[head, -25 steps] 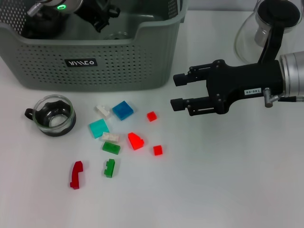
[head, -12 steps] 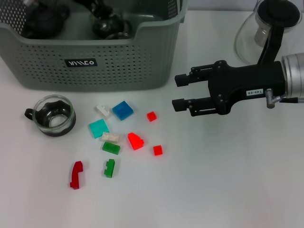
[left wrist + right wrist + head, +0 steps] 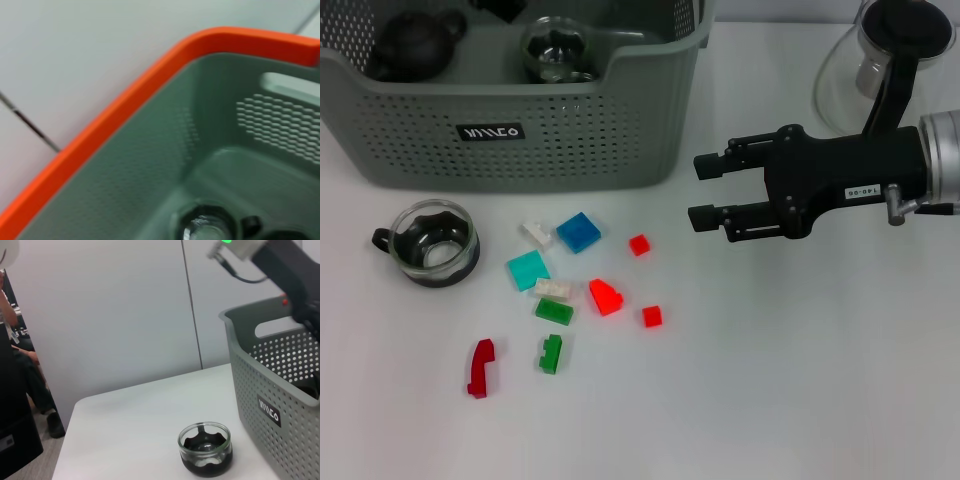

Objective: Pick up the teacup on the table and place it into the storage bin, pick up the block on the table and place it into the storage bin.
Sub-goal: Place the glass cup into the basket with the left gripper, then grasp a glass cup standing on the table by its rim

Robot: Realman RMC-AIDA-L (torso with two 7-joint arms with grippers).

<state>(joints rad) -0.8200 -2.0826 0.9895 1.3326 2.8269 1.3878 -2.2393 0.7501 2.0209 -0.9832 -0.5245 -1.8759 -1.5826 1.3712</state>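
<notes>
- The storage bin [image 3: 520,130] stands at the far left of the table [image 3: 800,380], its dipped front rim and black label facing the robot.
- Inside the bin, a clear glass teacup [image 3: 558,50] sits next to a dark teapot [image 3: 415,42]; both lie below the rim.
- The left gripper is barely visible at the top edge of the head view, above the bin; whether its fingers are apart or together cannot be determined.
- A second glass teacup [image 3: 432,243] with a dark base stands on the table just in front of the bin's left front corner, apart from the wall.
- Scattered blocks lie right of this cup: a blue block [image 3: 579,232], a teal block [image 3: 528,270], a red block [image 3: 606,297], a green block [image 3: 554,311].
- The right gripper [image 3: 705,190] hovers right of the bin's front right corner, fingers spread with a clear gap, holding nothing.
- A glass pitcher [image 3: 880,60] stands behind the right arm.
- The table surface in front of and right of the blocks is bare.
</notes>
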